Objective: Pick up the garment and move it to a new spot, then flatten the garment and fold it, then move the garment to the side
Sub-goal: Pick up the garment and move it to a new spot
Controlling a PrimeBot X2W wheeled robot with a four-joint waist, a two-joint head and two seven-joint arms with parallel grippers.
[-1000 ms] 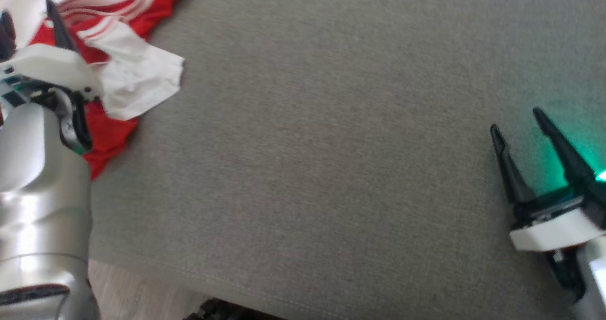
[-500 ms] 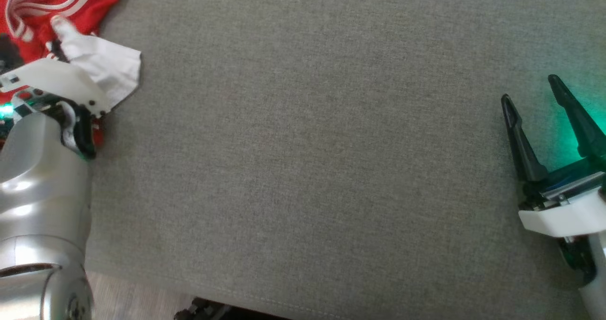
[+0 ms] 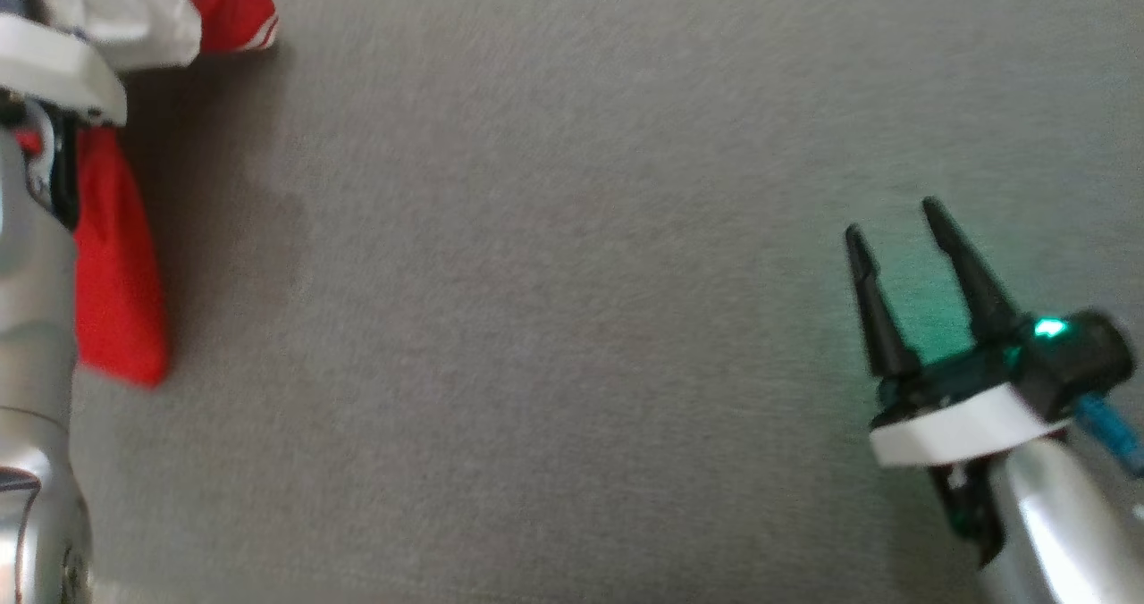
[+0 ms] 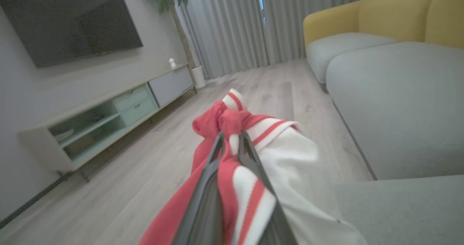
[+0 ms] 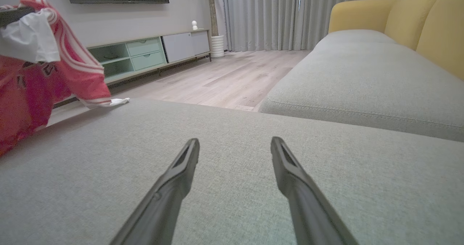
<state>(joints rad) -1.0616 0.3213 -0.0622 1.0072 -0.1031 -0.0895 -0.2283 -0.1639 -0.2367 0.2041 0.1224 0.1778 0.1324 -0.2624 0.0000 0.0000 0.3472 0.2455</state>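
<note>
Carrying is the step in hand: the left gripper [image 4: 232, 138] is clamped on a bunched fold of the red-and-white garment [image 4: 290, 158], its two dark fingers closed with cloth squeezed between them. The garment hangs from that grip at the left edge of the grey cushion [image 3: 572, 318]. In the head view its red body droops down beside the pale forearm, and a white part is bunched near the wrist. Whether the lowest hem touches the cushion cannot be told. The right gripper [image 3: 894, 220] hovers low over the cushion's right side, well apart from the garment, with its fingers spread and holding nothing. By my reading the pick-up is done and the move to a new spot is the current step, with flattening, folding and the final shift aside not yet begun. The next move calls for bringing the hanging cloth over the bare middle of the cushion and lowering it so that it spreads rather than piles before release. The free gripper should be ready to take a second edge.
</note>
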